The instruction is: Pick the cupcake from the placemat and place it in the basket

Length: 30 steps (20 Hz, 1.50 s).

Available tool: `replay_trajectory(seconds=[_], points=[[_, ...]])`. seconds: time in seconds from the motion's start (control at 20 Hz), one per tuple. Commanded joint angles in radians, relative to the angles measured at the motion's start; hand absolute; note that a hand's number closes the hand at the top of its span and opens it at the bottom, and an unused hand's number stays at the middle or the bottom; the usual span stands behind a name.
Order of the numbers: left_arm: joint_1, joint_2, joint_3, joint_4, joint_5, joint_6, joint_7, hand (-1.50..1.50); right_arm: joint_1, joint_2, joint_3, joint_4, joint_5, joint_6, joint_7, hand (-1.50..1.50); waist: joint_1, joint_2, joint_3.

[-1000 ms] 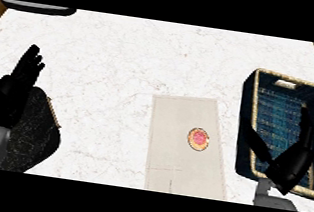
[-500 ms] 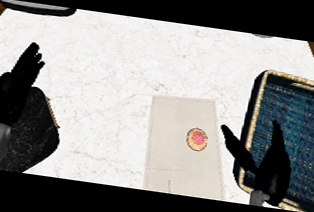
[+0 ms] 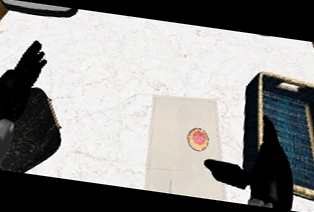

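The cupcake (image 3: 198, 137) sits on the pale placemat (image 3: 180, 116), a little right of the mat's middle, seen from above as a pink round top with a yellow rim. The placemat lies lengthwise on the white marbled desk (image 3: 122, 57), running from the centre toward 6 o'clock

The right hand (image 3: 270, 169) is at about 4 o'clock, just beside the mat's right edge, fingers straight and pointing toward 12 o'clock, thumb spread out to the left toward the mat; it is open and holds nothing. Its thumb lies near the cupcake at the cupcake's 5 o'clock, not touching it. The hand overlaps the near left rim of the basket (image 3: 296, 90)

The basket, dark blue inside with a tan woven rim, stands at 3 o'clock, just right of the placemat

The left hand (image 3: 9, 87) rests at 9 o'clock, open with fingers up, above a dark speckled shape at the lower left

A dark object (image 3: 38, 8) shows at 11 o'clock by the desk's far edge
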Motion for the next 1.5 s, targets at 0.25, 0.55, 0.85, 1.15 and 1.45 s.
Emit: replay_trajectory(seconds=[0.25, 0.55, 0.85, 1.15, 1.45], points=[[0.014, -0.007, 0.058, 0.026, -0.008, -0.064, -0.038, 0.00, -0.031, 0.004, 0.136, -0.110, 0.087, -0.033, 0.255, -1.50, 0.016, 0.006, 0.006], [0.015, -0.056, 0.044, 0.015, -0.049, -0.060, -0.028, 0.00, 0.021, 0.004, 0.104, 0.007, 0.053, -0.128, 0.112, -1.50, 0.016, 0.007, 0.006], [0.020, -0.048, 0.079, -0.040, -0.042, -0.089, 0.037, 0.00, 0.004, 0.004, 0.160, 0.137, 0.112, -0.285, 0.078, -1.50, 0.019, 0.006, 0.006], [-0.040, -0.115, 0.065, 0.009, -0.122, -0.052, 0.050, 0.00, 0.082, 0.004, 0.227, 0.132, 0.188, -0.346, 0.045, -1.50, 0.011, 0.006, 0.006], [0.030, -0.100, 0.100, -0.097, -0.119, -0.094, 0.091, 0.00, 0.024, 0.004, 0.154, 0.238, 0.132, -0.380, -0.014, -1.50, 0.019, 0.006, 0.007]])
